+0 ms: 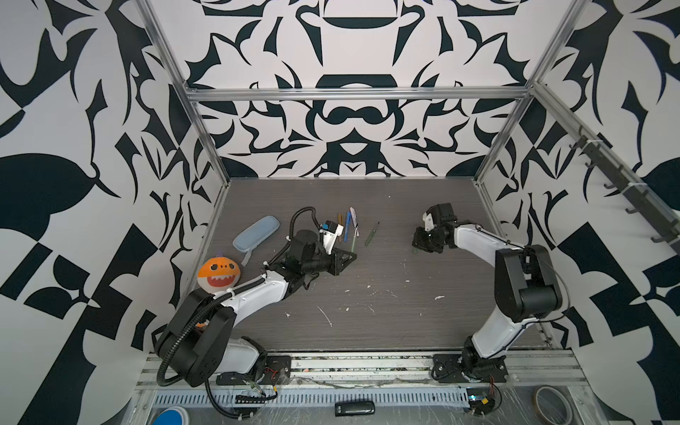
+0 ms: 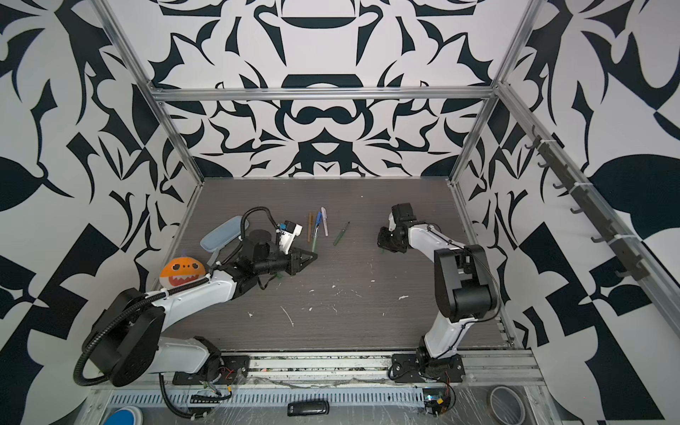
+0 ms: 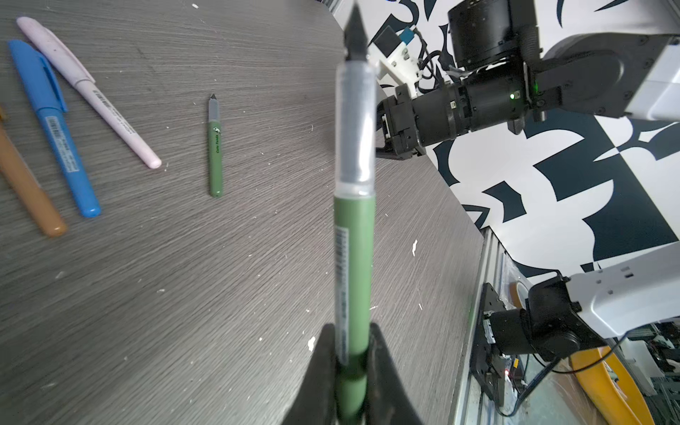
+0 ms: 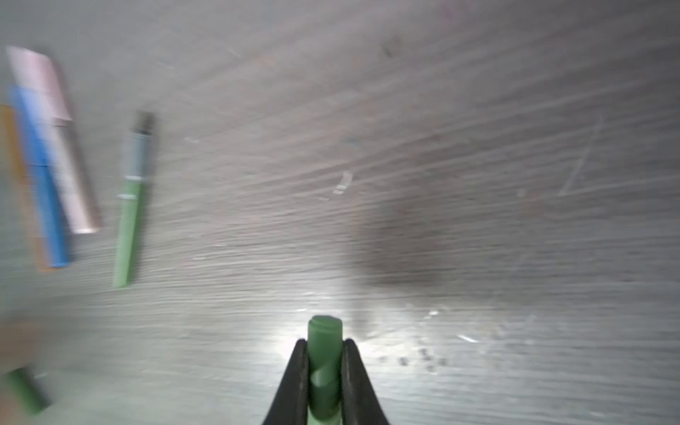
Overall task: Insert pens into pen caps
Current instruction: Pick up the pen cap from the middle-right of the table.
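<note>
Only one marking reads clearly: "Cute Panda", on a green pen.

In my left wrist view, the loose green pen (image 3: 216, 154) lying on the desk (image 3: 220, 312) carries the words "Cute Panda" in dark letters along its barrel, beside a small panda-face picture near its grey collar. The blue pen (image 3: 55, 128) bears a pale label with a barcode and a line of fine print, too small for me to read. The pale pink pen (image 3: 95, 99) has dark print along its barrel, also too small to make out. The held green pen (image 3: 355, 257), clamped between my left fingers (image 3: 320, 368), shows a barcode strip and blurred lettering that I cannot read.
</note>
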Tool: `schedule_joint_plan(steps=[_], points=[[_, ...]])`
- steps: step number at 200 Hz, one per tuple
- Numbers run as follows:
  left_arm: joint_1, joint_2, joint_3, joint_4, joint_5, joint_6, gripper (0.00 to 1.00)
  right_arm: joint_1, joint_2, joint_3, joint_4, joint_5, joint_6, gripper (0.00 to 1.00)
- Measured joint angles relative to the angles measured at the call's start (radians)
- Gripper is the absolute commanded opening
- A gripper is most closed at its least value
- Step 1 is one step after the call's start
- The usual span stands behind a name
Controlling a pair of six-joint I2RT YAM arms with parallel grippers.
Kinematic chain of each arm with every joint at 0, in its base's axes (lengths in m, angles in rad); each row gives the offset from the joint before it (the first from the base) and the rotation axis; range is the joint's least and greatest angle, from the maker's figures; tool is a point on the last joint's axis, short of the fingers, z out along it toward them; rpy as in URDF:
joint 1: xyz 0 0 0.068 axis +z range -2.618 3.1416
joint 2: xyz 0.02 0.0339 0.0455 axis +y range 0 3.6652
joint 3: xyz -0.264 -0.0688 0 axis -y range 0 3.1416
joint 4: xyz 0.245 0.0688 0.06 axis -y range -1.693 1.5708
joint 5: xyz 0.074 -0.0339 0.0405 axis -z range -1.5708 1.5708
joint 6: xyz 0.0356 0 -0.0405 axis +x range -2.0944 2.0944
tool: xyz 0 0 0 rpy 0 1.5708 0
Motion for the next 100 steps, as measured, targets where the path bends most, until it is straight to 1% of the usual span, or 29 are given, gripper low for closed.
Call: schedule_joint_plan(steps=[20,46,100], points=[[-0.005,0.008,0.0,0.02,0.008,-0.003,0.04,0.02,-0.101,-0.069,0.091,-0.051,0.025,0.13],[-0.014,0.017,0.0,0.043,0.016,-0.008,0.04,0.074,-0.21,-0.124,0.181,-0.081,0.04,0.13],[-0.058,0.025,0.0,0.064,0.025,-0.008,0.03,0.235,-0.391,-0.189,0.336,-0.082,0.067,0.13]])
